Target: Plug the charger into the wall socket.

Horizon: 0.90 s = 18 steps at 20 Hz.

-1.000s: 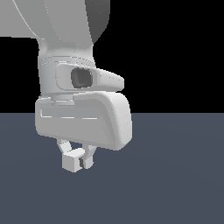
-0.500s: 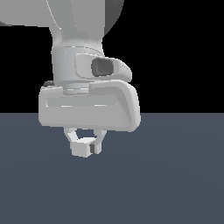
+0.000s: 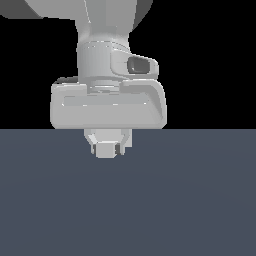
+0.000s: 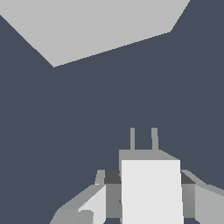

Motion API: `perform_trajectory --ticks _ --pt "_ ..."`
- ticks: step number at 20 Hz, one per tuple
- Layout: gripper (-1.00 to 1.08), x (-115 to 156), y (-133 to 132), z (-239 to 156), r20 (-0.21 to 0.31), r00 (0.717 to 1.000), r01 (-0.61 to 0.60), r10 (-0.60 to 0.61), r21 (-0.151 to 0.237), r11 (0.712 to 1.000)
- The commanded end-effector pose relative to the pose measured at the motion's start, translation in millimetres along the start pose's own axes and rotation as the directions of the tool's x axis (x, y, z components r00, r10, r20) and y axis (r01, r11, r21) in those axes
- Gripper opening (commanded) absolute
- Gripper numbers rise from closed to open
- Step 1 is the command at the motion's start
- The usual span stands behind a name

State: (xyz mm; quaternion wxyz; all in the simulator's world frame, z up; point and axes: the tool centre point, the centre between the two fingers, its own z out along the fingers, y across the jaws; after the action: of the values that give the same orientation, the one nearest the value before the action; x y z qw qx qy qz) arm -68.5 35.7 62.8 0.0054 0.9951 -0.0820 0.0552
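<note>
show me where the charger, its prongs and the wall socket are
charger (image 4: 151, 192), wrist view, on its white top face.
prongs (image 4: 132, 139), wrist view, on one grey prong.
wall socket (image 4: 100, 26), wrist view, on the plate's flat grey face.

Flat, even simulator light; sharp renders, seemingly no cast shadows.

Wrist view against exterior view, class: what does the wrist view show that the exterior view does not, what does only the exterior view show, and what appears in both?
Only the wrist view shows the charger's two grey prongs. Only the exterior view shows the arm's wrist housing above the dark floor. Both show the charger clamped in the gripper and part of a pale flat slab, probably the wall socket, though no holes are visible.
</note>
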Motion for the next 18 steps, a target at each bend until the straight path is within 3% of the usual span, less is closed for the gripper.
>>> perform_trajectory --ticks 1,10,18 --pt "-1.0 6.4 1.7 -6.2 0.0 0.998 0.057 -0.057 0.006 0.998" --pt "-1.0 26.6 4.0 -24.5 -0.002 0.974 0.226 -0.226 0.026 0.974" --pt "-1.0 36.4 3.4 -33.0 -0.003 0.952 0.305 -0.305 0.036 0.952"
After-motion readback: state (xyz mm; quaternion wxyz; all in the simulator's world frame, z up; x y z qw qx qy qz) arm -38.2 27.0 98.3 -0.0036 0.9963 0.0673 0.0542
